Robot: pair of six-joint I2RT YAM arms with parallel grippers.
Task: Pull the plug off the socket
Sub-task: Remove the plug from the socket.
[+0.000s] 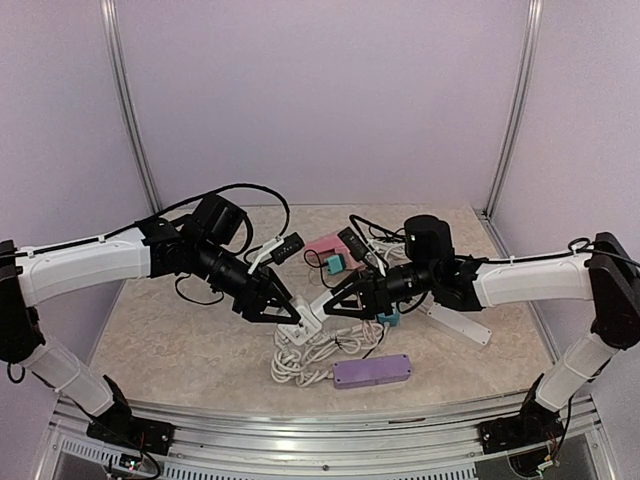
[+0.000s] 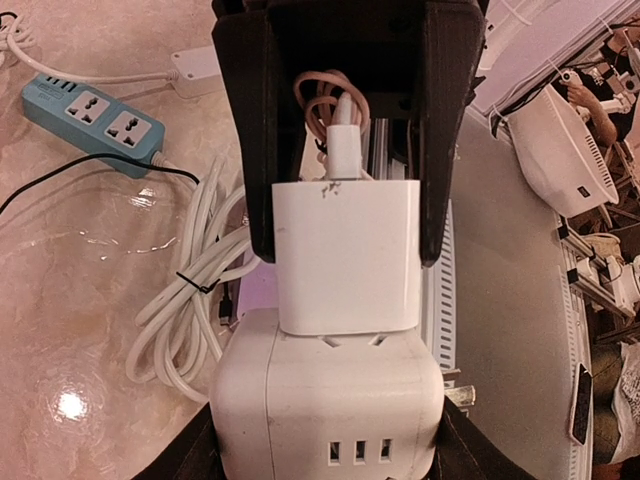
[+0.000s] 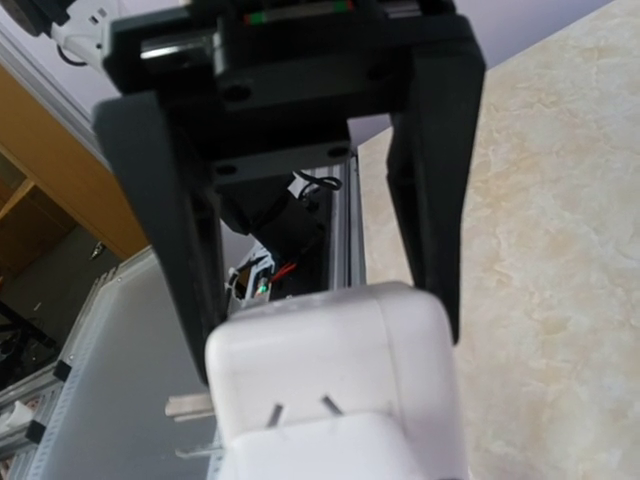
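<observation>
The left fingers (image 2: 245, 150) stand partly open, clamped on the two sides of the white cube socket; the white plug sits flush in the socket (image 2: 325, 400), and the pair meets between the two arms over the middle of the bench (image 1: 170, 330), near a coiled white cable (image 2: 190, 290); the right fingers (image 3: 430, 200), partly closed, grip the plug by its sides.

No lettering, brand, number or sign could be read in any view. The plug (image 2: 345, 255) and the socket (image 2: 325, 400) showed plain white faces (only a few dark scuffs on the plug), and any print on the teal power strip (image 2: 90, 115) was too small to tell.
</observation>
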